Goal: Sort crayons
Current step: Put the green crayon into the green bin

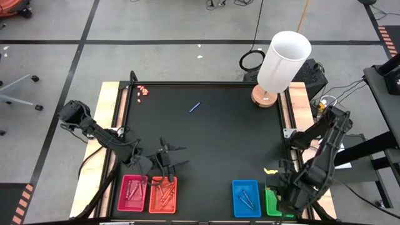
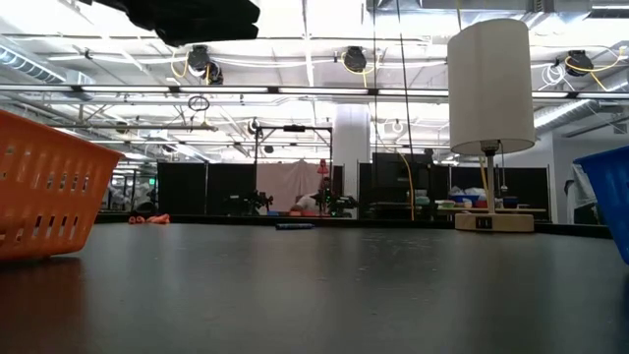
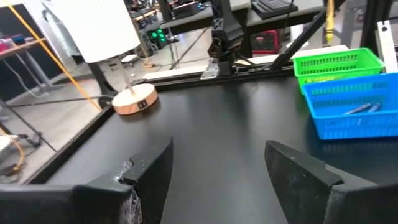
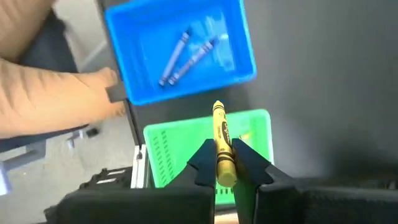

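Note:
My right gripper [image 4: 222, 163] is shut on a yellow crayon [image 1: 270, 170], above the green tray [image 4: 168, 149] at the table's near right. Beside it stands the blue tray [image 4: 127, 37], with blue crayons [image 4: 186, 56] lying in it. One blue crayon [image 1: 195, 107] lies flat on the black table toward the far side. My left gripper [image 1: 169, 159] hovers open, with nothing between its fingers, just beyond the orange tray [image 1: 163, 195] and pink tray [image 1: 132, 194], which hold crayons. In the left wrist view its gripper [image 3: 217, 177] faces across the table. My right gripper pinches the yellow crayon between its two fingers near the crayon's blunt end [image 4: 225, 168]. The tip end [image 4: 218, 112] sticks out past the fingertips. The fingers come from above, pointing steeply down. The crayon is lifted clear over the green tray.
A lamp with a white shade [image 1: 282, 59] and round wooden base [image 1: 264, 97] stands at the far right corner. Small pink-red bits [image 1: 142, 91] lie at the far left corner. The middle of the black table [image 1: 219, 144] is bare.

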You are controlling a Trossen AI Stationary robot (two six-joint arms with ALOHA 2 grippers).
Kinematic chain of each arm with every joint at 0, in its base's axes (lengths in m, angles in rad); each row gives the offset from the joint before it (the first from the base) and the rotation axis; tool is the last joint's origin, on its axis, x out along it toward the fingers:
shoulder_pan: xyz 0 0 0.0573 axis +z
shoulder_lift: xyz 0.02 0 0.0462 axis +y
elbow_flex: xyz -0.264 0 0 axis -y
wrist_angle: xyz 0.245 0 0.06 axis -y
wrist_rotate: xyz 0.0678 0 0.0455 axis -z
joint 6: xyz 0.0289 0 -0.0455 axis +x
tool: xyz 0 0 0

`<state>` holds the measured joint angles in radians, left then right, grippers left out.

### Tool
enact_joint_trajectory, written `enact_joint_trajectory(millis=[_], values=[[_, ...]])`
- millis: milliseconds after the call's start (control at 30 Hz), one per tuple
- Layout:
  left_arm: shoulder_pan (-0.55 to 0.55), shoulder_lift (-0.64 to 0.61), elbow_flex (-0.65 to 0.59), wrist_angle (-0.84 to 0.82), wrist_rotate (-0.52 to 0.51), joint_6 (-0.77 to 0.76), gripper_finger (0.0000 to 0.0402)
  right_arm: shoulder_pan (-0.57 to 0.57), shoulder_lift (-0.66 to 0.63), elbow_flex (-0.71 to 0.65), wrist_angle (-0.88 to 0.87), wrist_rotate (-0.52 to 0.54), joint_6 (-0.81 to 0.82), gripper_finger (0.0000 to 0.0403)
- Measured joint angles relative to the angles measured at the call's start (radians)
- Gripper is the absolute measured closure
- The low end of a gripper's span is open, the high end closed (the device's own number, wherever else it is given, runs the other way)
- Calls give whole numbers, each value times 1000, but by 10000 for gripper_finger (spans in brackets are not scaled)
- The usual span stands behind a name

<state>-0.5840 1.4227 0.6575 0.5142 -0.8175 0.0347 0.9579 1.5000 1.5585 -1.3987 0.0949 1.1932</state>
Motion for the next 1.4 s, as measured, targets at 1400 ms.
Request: enact_joint_trajectory(millis=[1400], values=[[9, 0, 0, 0, 35, -10, 151, 102, 335, -1, -83, -336, 82, 262]])
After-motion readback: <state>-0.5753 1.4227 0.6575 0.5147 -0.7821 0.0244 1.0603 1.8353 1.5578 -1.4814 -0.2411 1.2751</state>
